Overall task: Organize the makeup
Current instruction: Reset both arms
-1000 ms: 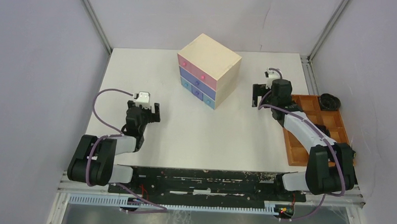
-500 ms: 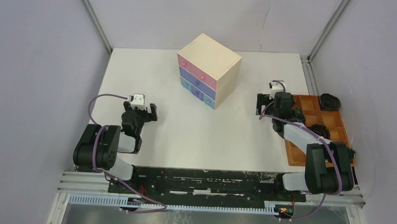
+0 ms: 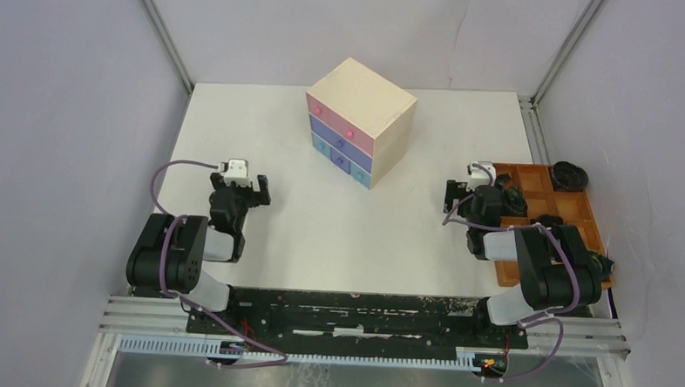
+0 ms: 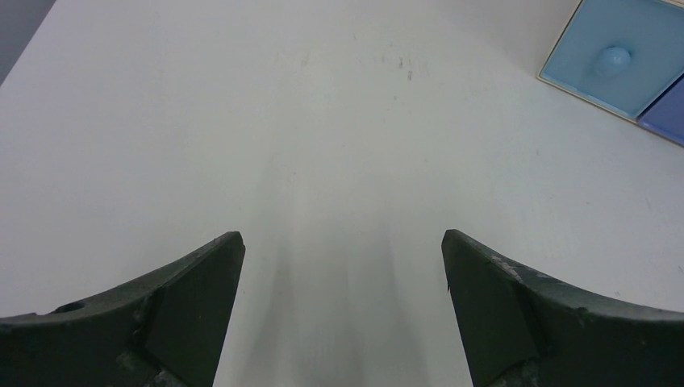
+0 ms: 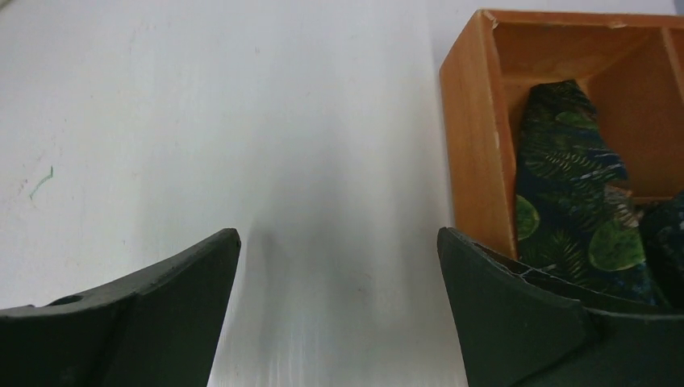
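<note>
Left gripper [image 4: 342, 242], jaws wide apart, over white table [image 4: 242, 121]; right gripper [image 5: 339, 238] likewise, beside orange-brown tray [image 5: 468, 145]

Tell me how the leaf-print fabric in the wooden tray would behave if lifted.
The leaf-print fabric looks soft and folded, so it would probably droop. It seems thin, likely light. Tucked against the wooden tray wall, it may drag coming out.
</note>
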`<state>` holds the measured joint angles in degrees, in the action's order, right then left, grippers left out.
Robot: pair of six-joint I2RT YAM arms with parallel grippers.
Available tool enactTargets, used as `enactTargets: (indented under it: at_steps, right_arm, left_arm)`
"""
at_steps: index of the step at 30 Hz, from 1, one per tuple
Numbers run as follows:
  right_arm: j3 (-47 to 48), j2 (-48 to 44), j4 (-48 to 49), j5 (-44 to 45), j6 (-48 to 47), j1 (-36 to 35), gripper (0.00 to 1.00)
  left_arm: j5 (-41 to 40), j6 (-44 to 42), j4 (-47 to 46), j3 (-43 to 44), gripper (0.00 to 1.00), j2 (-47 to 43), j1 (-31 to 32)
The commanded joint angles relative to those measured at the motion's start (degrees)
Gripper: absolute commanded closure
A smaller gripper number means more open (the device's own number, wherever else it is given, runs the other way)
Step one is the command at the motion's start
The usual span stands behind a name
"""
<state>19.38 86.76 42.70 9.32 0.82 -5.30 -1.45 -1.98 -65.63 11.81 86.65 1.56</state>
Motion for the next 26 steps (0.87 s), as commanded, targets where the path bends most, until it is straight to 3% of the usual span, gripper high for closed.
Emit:
enactTargets:
  at_steps: [1,26]
  right_arm:
    - [1.8,0.4,7.3,1.0,1.2,1.5,0.00]
    - [1.9,0.0,6.2,0.7,1.1,1.6,0.00]
  left_arm:
    - [-2.1,2.7,-0.8,2.2,0.01,0.5,-0.8]
    - [-2.5,2.8,-1.1,1.9,0.01,0.4,-0.7]
